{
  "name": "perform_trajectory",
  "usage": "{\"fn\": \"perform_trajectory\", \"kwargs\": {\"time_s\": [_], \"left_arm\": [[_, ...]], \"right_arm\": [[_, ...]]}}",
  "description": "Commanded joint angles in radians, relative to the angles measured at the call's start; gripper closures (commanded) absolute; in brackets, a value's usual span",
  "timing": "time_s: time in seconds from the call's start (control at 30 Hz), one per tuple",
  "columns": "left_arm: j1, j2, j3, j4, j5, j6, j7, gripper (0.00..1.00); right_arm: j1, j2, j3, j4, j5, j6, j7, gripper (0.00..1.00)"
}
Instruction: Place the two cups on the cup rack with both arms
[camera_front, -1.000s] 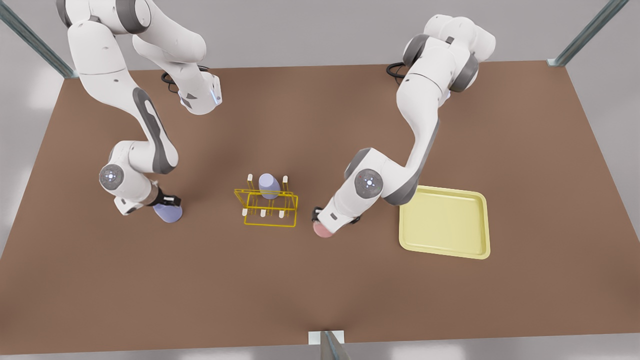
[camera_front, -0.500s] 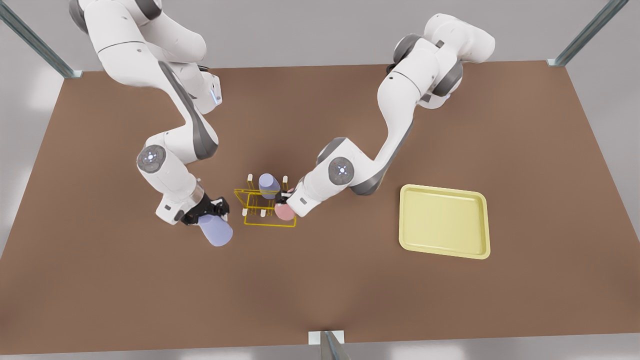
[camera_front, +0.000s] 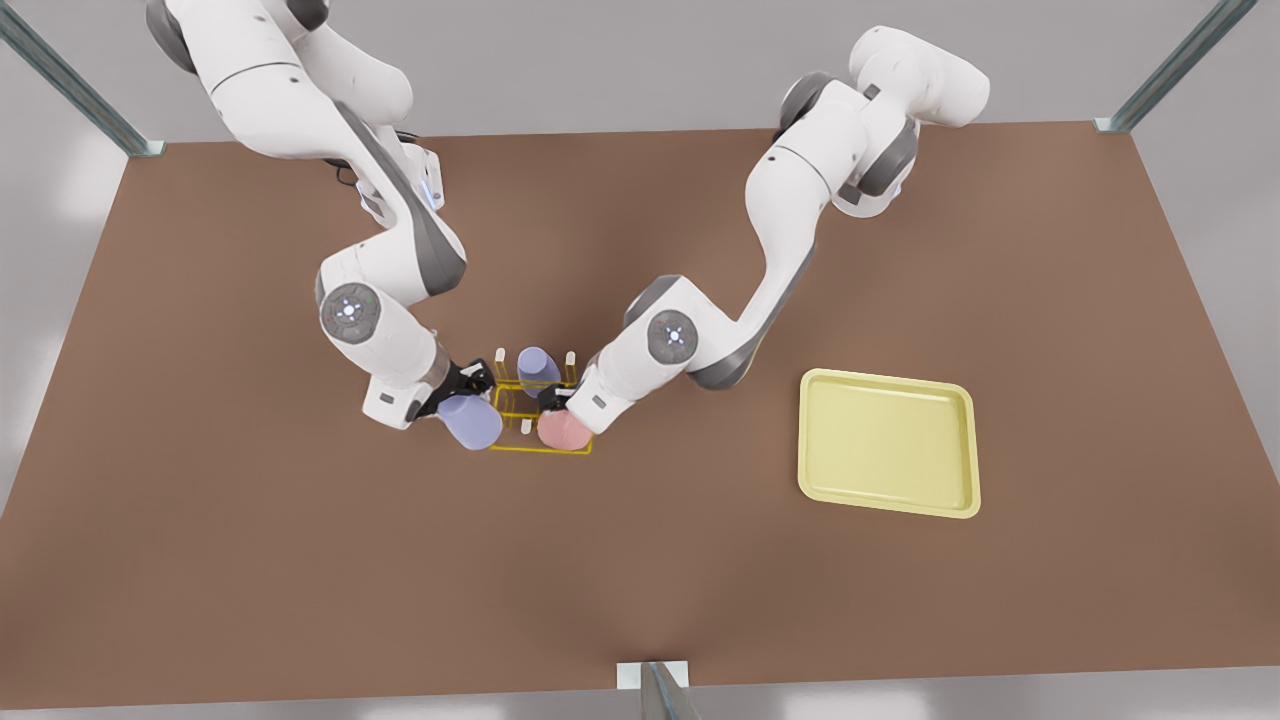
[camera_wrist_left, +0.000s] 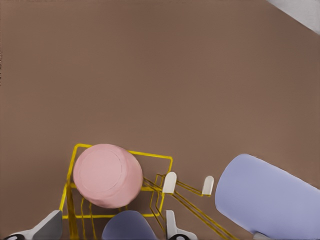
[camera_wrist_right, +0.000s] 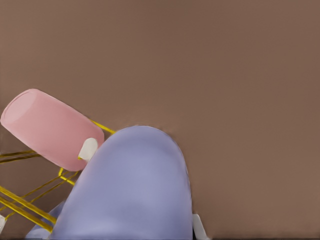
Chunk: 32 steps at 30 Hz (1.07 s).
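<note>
your left gripper (camera_front: 556, 405) is clamped on the pink cup (camera_front: 562, 430), over one end of the cup rack (camera_front: 545, 450). your right gripper (camera_front: 462, 392) squeezes the lavender cup (camera_front: 472, 421), tipped, just beside the other end. move it toward the pink cup.

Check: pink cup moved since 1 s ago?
Yes. The pink cup, held by the left gripper, moved toward the front view's left, from beside the cup rack to over its near corner.

both arms (camera_front: 400, 350) crowd the cup rack (camera_front: 540, 420), open table (camera_front: 300, 560) nearer the camera
</note>
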<state>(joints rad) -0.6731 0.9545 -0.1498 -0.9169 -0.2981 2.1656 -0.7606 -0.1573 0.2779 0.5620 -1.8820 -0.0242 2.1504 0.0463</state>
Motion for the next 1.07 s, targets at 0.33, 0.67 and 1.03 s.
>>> {"fn": "perform_trajectory", "kwargs": {"time_s": [0.33, 0.67, 1.03], "left_arm": [[0.467, -0.643, 0.155, -0.459, 0.457, -0.658, 0.773, 0.0], [0.526, -0.62, 0.111, -0.361, 0.249, -0.843, 0.805, 0.0], [0.532, -0.539, 0.13, -0.28, 0.258, -0.819, 0.797, 0.0]], "right_arm": [[0.028, 0.086, 0.002, 0.037, 0.0, -0.092, -0.045, 0.0], [0.021, 0.103, -0.301, 0.451, -0.215, -0.483, -0.037, 0.0], [-0.047, 0.012, -0.372, 0.534, -0.079, -0.632, -0.135, 0.0]]}}
